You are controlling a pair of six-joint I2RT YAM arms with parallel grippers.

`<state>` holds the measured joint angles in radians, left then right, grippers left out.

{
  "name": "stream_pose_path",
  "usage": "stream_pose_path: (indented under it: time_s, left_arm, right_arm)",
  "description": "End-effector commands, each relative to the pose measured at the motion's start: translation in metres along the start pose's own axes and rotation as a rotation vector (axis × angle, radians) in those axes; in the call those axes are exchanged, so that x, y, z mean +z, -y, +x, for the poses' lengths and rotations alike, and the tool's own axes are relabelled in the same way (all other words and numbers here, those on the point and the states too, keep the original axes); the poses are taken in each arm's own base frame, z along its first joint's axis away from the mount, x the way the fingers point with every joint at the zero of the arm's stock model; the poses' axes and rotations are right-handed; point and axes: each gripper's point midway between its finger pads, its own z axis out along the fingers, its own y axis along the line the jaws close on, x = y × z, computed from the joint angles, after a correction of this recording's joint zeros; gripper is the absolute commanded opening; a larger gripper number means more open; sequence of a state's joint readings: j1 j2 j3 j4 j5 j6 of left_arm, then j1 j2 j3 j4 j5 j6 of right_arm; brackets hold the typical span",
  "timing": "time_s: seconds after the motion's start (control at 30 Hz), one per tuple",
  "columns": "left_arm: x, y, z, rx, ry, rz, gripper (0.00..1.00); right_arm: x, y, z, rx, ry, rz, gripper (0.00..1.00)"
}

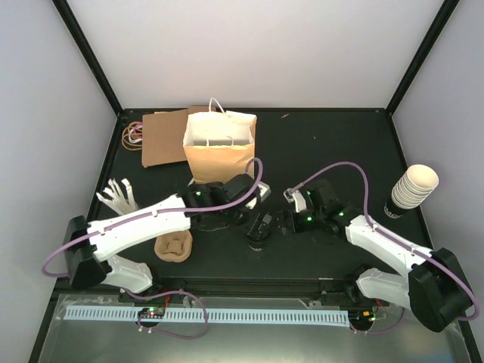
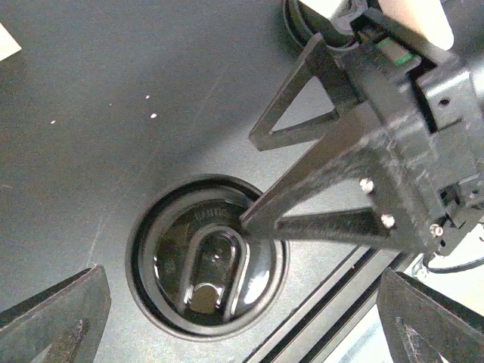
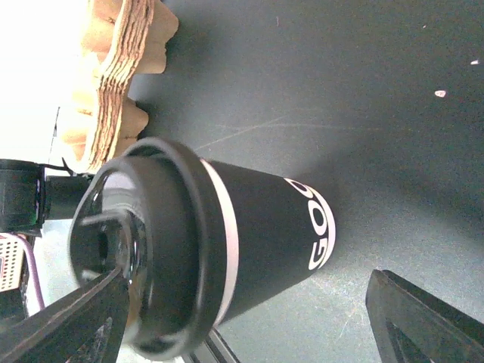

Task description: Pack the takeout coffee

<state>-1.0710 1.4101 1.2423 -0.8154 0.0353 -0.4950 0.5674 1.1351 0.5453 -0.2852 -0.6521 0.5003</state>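
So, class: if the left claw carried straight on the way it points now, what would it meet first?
Most likely the black lid of the coffee cup right beneath the left claw; a finger of the right claw overlaps the lid's edge, height unclear.

The coffee cup (image 3: 265, 234) is matt black, with a thin white band under its glossy black lid (image 2: 204, 261) and white lettering. The table (image 1: 333, 144) is black, the pulp tray (image 1: 174, 247) pale tan and the cardboard sheet (image 1: 160, 140) brown. The paper bag (image 1: 219, 151) is cream-orange with white handles. The stacked cups (image 1: 414, 185) are cream above a black base. The left arm (image 1: 144, 221) and right arm (image 1: 382, 243) are white and black, with 2 mauve cables (image 1: 260, 172).
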Motion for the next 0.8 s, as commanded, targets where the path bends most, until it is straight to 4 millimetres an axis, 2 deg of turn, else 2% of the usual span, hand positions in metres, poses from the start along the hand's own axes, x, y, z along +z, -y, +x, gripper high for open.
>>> stream_pose_path:
  time_s: [0.0, 0.07, 0.3, 0.43, 0.6, 0.77]
  left_arm:
    - [-0.018, -0.011, -0.002, -0.063, 0.102, 0.013, 0.99]
    - [-0.032, -0.018, 0.0, -0.099, 0.152, 0.032, 0.99]
    - [-0.051, -0.044, 0.022, -0.234, 0.272, 0.137, 0.98]
    - [-0.046, -0.055, 0.038, -0.301, 0.262, 0.198, 0.98]
    - [-0.033, -0.061, 0.049, -0.346, 0.229, 0.244, 0.97]
    - [-0.021, -0.066, 0.059, -0.379, 0.203, 0.26, 0.94]
  right_arm:
    - [-0.013, -0.011, -0.013, -0.056, 0.021, 0.035, 0.89]
    - [-0.017, -0.016, -0.017, -0.072, 0.027, 0.04, 0.89]
    - [-0.032, -0.03, -0.026, -0.184, 0.053, 0.093, 0.94]
    - [-0.049, -0.049, -0.044, -0.304, 0.109, 0.17, 0.98]
    - [-0.076, -0.058, -0.079, -0.354, 0.24, 0.285, 1.0]
    - [-0.084, -0.07, -0.087, -0.551, 0.296, 0.277, 1.0]
